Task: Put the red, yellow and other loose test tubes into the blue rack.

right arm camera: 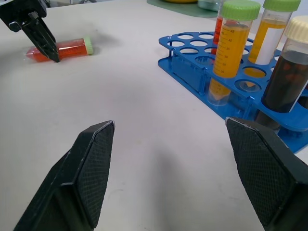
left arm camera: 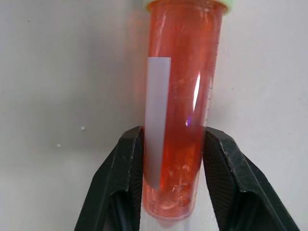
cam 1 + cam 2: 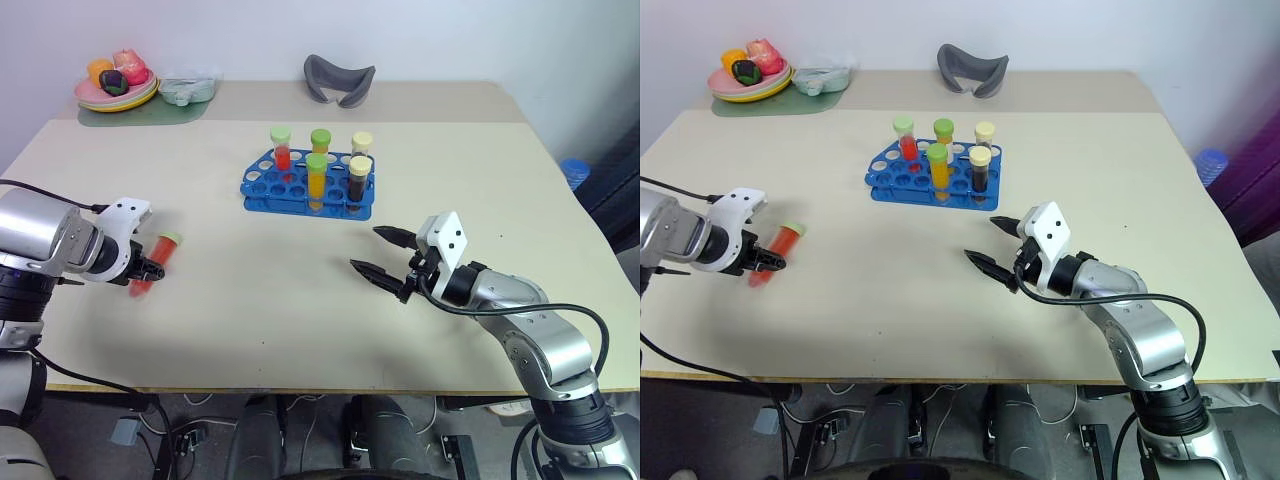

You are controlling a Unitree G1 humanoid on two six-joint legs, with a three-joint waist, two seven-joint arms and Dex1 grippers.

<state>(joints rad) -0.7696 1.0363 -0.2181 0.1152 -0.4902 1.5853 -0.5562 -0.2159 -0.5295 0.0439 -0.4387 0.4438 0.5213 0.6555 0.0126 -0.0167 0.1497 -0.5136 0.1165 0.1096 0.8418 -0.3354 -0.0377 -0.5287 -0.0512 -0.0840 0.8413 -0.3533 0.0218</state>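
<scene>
One loose red tube in the left hand's grip

Five capped tubes stand in the blue rack (image 3: 305, 188) mid-counter (image 3: 300, 300). The left hand (image 3: 150, 268) is clenched on the red tube (image 2: 175, 110) lying near the counter's left edge. The right hand (image 3: 385, 255) hovers released, well apart from the rack.

Both arms are built of rounded silver-grey metal segments joined by black bands. Each wrist carries a white angular housing; the one on the right shows small dark screw dots on its flat face. Thin black cables loop along both forearms. The left end effector (image 3: 150, 270) and right end effector (image 3: 383, 254) each end in two black tapered fingers (image 1: 91, 163), whose inner pads show a fine cross-hatched texture.
</scene>
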